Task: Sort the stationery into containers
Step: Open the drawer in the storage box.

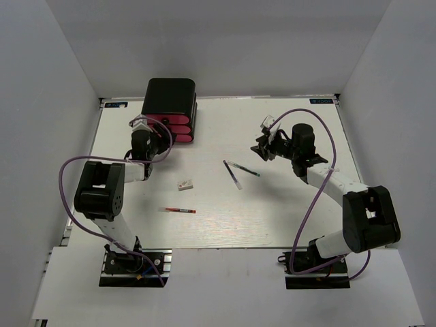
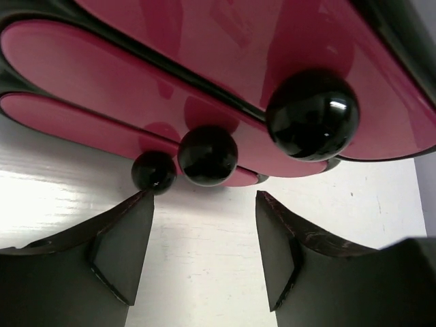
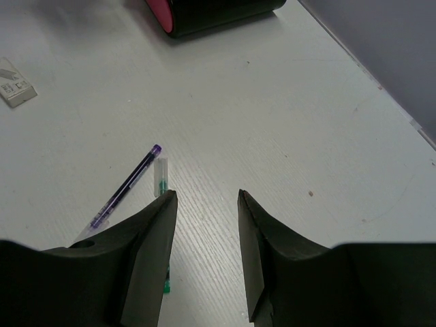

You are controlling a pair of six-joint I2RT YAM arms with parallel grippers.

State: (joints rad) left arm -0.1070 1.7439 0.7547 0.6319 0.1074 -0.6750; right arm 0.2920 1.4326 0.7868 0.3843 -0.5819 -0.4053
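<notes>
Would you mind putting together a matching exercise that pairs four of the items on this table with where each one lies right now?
Things:
1. red pen
2. small white eraser
3. dark blue pen
4. mini chest

Places:
A. far left, directly in front of the open left gripper
B. lowest in the top view, lying alone
C. between the mini chest and the red pen
D. beside the thin green-tipped pen

Pairs: 1-B, 2-C, 3-D, 4-A
</notes>
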